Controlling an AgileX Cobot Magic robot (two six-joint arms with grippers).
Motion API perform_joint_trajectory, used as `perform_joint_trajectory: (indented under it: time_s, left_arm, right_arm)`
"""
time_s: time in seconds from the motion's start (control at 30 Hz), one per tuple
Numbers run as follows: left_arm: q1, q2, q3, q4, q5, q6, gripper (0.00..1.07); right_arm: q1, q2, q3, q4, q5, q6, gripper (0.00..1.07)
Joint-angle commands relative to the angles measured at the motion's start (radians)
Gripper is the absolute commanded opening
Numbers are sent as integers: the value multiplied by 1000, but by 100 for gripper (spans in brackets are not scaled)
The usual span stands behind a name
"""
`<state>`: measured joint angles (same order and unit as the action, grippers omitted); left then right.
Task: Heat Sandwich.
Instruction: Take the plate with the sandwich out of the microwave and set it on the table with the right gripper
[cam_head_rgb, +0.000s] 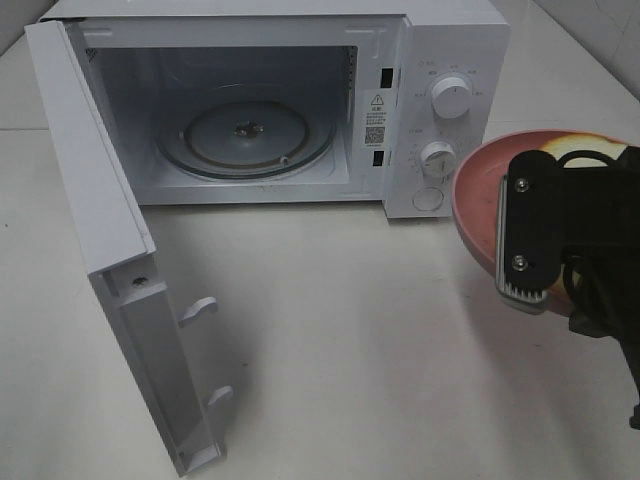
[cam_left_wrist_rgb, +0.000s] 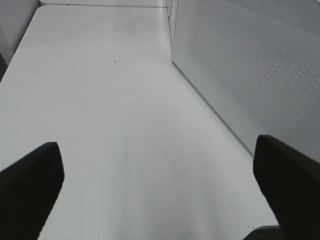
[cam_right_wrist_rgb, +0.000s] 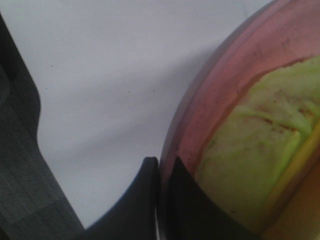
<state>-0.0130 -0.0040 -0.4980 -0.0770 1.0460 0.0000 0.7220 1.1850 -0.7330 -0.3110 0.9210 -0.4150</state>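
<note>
My right claw (cam_right_wrist_rgb: 159, 172) is pinched tight on the rim of the pink plate (cam_head_rgb: 478, 195), one finger inside the rim and one outside. I have the plate lifted and tilted above the worktop (cam_head_rgb: 340, 340), just to the right of the microwave (cam_head_rgb: 440, 60), near its dials. The sandwich (cam_right_wrist_rgb: 260, 150) lies on the plate, its pale green filling showing close to my fingers. My left claw (cam_left_wrist_rgb: 160, 190) is spread wide, holding nothing, above bare worktop beside the microwave door (cam_head_rgb: 95, 190). That door stands fully open, and the glass turntable (cam_head_rgb: 245, 135) inside is bare.
</note>
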Motion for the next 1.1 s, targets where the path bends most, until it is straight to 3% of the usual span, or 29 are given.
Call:
perform_joint_trajectory:
  time_s: [0.03, 0.37, 0.63, 1.1]
  left_arm:
    - [2, -23, 5, -1, -13, 0, 98]
    - [2, -23, 5, -1, -13, 0, 98]
    - [2, -23, 5, -1, -13, 0, 98]
    - [2, -23, 5, -1, -13, 0, 98]
  right_arm:
    - [5, -10, 2, -29, 25, 117, 0]
    - [5, -10, 2, -43, 52, 368, 0]
    - [-5, -10, 2, -42, 49, 415, 0]
    - [-222, -7, 2, -42, -55, 410, 0]
